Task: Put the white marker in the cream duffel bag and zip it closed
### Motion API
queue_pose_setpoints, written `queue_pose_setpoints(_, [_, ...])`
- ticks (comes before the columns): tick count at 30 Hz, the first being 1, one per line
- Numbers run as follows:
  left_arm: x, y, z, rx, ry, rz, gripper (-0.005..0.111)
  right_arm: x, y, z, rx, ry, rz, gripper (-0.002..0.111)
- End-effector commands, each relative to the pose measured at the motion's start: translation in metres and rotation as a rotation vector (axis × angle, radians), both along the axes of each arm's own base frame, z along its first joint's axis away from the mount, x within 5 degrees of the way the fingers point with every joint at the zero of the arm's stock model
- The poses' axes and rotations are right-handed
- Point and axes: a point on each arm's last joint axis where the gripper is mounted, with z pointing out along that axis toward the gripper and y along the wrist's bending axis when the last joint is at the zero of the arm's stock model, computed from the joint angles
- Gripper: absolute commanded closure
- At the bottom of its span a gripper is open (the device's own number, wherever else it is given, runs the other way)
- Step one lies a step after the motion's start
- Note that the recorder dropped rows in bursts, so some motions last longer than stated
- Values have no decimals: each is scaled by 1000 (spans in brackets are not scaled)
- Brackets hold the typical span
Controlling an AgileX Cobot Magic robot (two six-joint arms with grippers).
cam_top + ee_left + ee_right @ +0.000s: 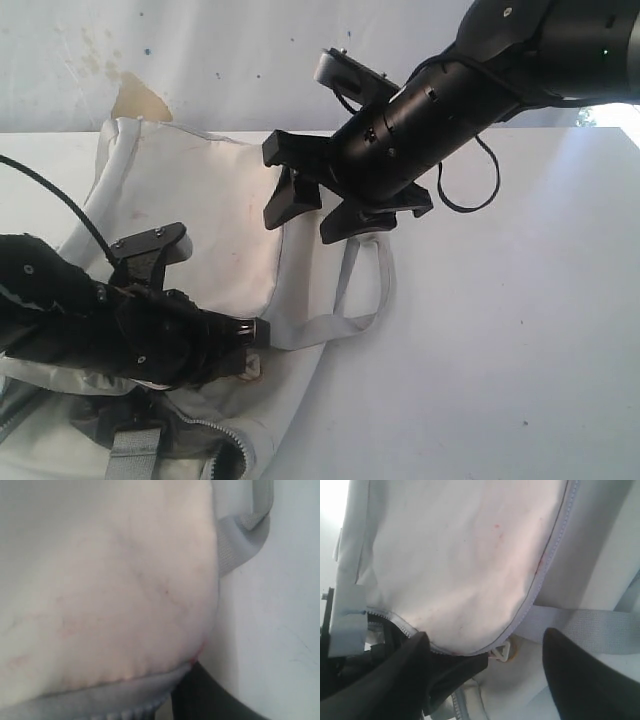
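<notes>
The cream duffel bag (210, 210) lies on the left of the table, its zipper (222, 432) parted at the near end over dark lining. My left gripper (252, 333) is shut on the bag's flap edge by the zipper. In the left wrist view, fabric (100, 580) fills most of the frame and only one dark finger (205, 700) shows. My right gripper (315, 212) hovers open above the bag's right side. Between its fingers (585, 680) I see the flap (460, 555) and a cream triangular ring (502, 652). The white marker is in none of the views.
A grey webbing strap (350, 320) loops off the bag onto the white table (500, 350). A black cable (480, 190) hangs under the right arm. The wall behind carries a tan stain (140, 100).
</notes>
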Motion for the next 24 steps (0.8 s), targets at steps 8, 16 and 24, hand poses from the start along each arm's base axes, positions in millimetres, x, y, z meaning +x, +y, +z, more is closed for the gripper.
queue_pose_setpoints(8, [-14, 20, 42, -38, -14, -112, 107, -1, -2, 1, -3, 22, 4, 48])
queue_pose_setpoints(16, [-27, 26, 70, -24, -55, -291, 107, -7, 23, -12, 94, 186, -41, 57])
queue_pose_setpoints(24, [-26, 25, 73, -21, -42, -291, 107, -14, 37, -34, 52, 296, -2, 57])
